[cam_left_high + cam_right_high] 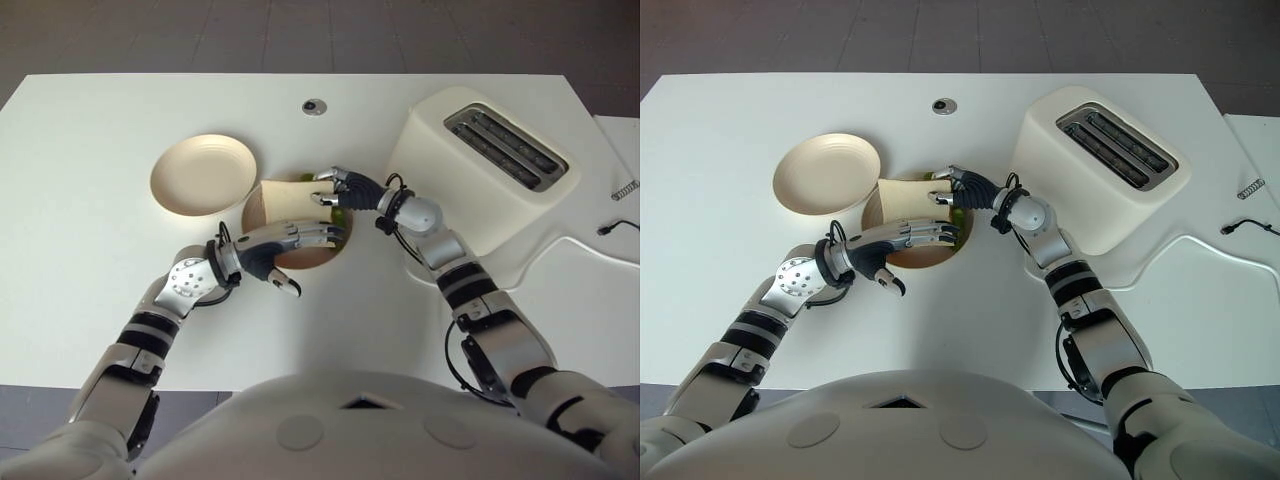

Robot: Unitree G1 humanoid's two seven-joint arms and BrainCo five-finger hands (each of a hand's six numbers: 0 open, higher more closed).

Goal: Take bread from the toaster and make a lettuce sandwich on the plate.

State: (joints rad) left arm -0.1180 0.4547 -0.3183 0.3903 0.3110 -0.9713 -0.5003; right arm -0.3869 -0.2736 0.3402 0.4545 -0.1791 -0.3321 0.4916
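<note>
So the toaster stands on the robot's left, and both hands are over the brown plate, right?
No. The left eye view shows the toaster on the robot's right. The left hand and right hand are over the brown plate.

We log a white table (90, 190) with a round metal grommet (315, 106) set near its far edge, about midway along. Far to the right of the grommet and nearer us lies a small wire coil (624, 189), with a black cable end (608, 229) just nearer still. Beyond the grommet runs grey tiled floor (300, 30).
</note>
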